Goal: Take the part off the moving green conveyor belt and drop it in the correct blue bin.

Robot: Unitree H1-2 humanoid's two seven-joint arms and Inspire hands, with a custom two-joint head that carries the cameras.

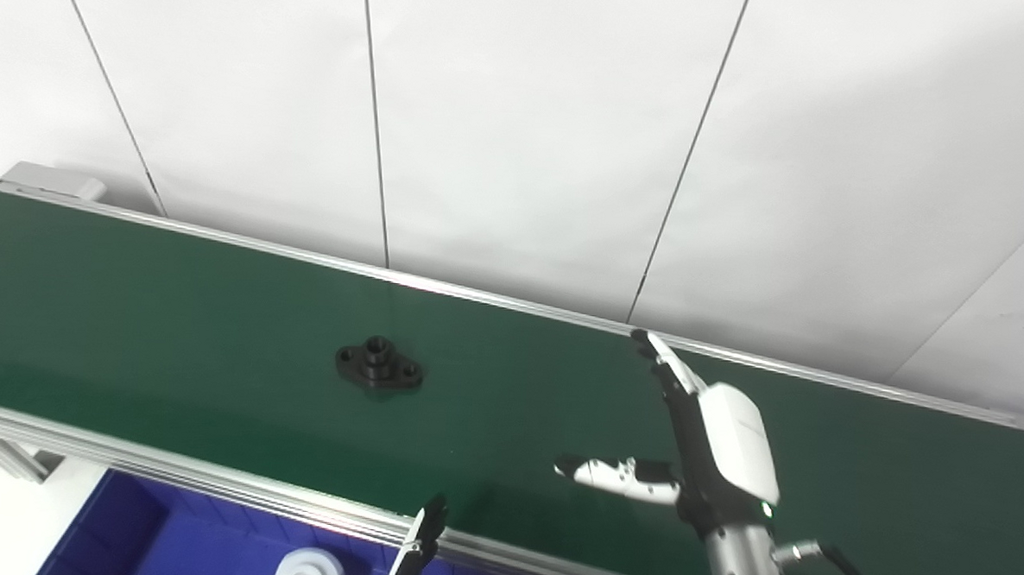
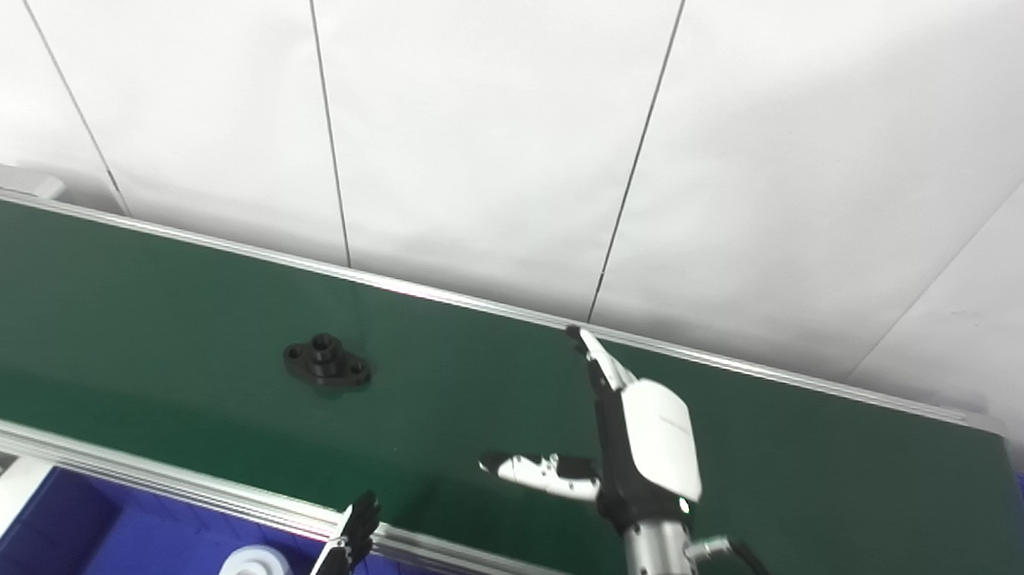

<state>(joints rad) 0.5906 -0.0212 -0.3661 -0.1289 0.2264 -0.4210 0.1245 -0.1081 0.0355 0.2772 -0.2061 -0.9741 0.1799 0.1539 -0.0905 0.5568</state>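
part point(image 1: 379, 364) on belt point(image 1: 174, 307), left of right hand point(image 1: 717, 443)

Bare green conveyor belt point(image 1: 174, 307) lies all around the black part point(image 1: 379, 364) — nothing crowds it. The right hand point(image 1: 713, 443), fingers spread, hovers well apart over the belt.

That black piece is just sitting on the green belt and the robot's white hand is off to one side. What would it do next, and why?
Probably wait, spread, and let the belt bring the part closer, or ease left toward it. The right hand is open above the belt, well apart from the black part, holding nothing. Only the left hand's fingertips show at the near rail.
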